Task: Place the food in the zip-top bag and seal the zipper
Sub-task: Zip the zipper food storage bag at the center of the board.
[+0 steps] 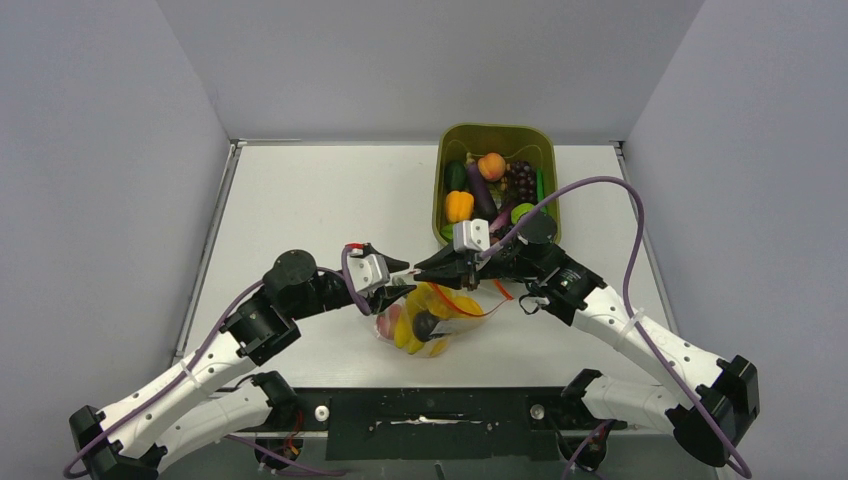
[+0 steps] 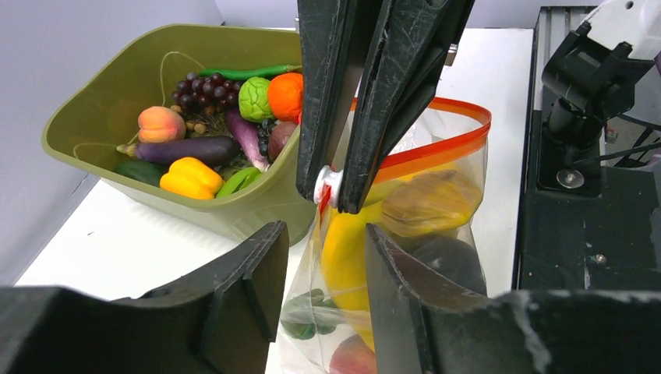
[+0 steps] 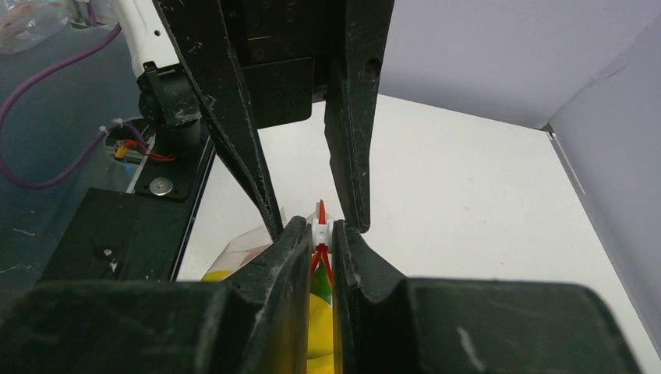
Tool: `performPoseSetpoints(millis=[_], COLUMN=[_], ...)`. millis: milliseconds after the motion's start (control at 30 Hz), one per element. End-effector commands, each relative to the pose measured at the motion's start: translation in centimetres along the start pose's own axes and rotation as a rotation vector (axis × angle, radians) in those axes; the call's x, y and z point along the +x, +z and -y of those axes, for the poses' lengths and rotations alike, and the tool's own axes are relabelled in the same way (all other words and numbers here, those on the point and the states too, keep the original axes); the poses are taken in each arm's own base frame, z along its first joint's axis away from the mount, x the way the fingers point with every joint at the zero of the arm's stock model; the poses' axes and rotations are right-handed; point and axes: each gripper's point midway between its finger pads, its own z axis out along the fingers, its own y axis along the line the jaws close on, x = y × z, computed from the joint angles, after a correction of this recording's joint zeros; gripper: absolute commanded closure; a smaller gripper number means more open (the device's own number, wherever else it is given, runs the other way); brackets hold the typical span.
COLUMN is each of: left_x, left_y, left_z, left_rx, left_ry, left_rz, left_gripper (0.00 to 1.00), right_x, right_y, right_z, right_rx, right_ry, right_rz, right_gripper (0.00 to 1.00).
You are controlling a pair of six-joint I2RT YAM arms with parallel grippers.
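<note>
From above, the bag (image 1: 432, 318) sits at lower centre of the worktop (image 1: 320, 200), food (image 1: 437, 300) inside. In the left wrist view, the left hand (image 2: 323, 238) stands apart, astride the bag's edge below the orange zipper (image 2: 436, 149). In the right wrist view, the right hand (image 3: 319, 234) is clamped on the zipper's white slider. Best to pinch the bag corner firmly, then draw the slider straight along.

Clear zip-top bag (image 2: 440, 241) holds food (image 2: 343, 253), zipper (image 2: 444, 148) partly open.
</note>
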Motion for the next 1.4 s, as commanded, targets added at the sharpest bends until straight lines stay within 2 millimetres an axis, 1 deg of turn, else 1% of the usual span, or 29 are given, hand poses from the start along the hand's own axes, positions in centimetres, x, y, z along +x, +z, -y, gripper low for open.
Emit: performPoseSetpoints(millis=[0, 67, 167, 300, 367, 400, 567, 767, 1033, 1167, 1367], left_x=[-2.7, -2.6, -2.8, -3.0, -3.3, -3.2, -3.1, -3.8, -3.9, -3.4, -3.5], left_y=[0.3, 0.4, 0.4, 0.3, 0.2, 0.2, -0.4, -1.3, -1.9, -2.2, -2.7], left_z=[-0.1, 0.0, 0.0, -0.1, -0.2, -0.2, -0.6, -0.5, -0.3, -0.3, -0.3], left_rx=[0.018, 0.024, 0.029, 0.023, 0.013, 0.009, -0.028, -0.045, -0.052, -0.063, -0.073], left_ry=[0.059, 0.061, 0.064, 0.073, 0.078, 0.08, 0.082, 0.095, 0.099, 0.101, 0.102], left_rz=[0.081, 0.084, 0.092, 0.104, 0.114, 0.116, 0.128, 0.175, 0.186, 0.182, 0.184], left_gripper=[0.63, 0.65, 0.73, 0.87, 0.98, 1.0, 1.0, 1.0, 1.0, 1.0, 1.0], right_x=[-4.1, -4.1, -3.8, -3.6, -3.4, -3.3, -2.5, -1.6, -0.4, 0.0, 0.7], right_y=[0.0, 0.0, 0.1, 0.2, 0.2, 0.2, 0.0, -0.2, -0.7, -1.2, -2.7], right_z=[0.6, 0.5, 0.4, 0.3, 0.3, 0.3, 0.4, 0.6, 1.2, 1.7, 2.5], right_rx=[-0.011, -0.017, -0.022, -0.031, -0.035, -0.034, -0.021, -0.007, 0.021, 0.052, 0.09], right_ry=[-0.101, -0.098, -0.091, -0.083, -0.081, -0.081, -0.061, -0.046, -0.022, -0.015, -0.007], right_rz=[0.101, 0.101, 0.097, 0.09, 0.082, 0.077, 0.033, -0.014, -0.084, -0.111, -0.141], right_gripper=[1.0, 1.0, 1.0, 1.0, 1.0, 1.0, 1.0, 1.0, 1.0, 1.0, 1.0])
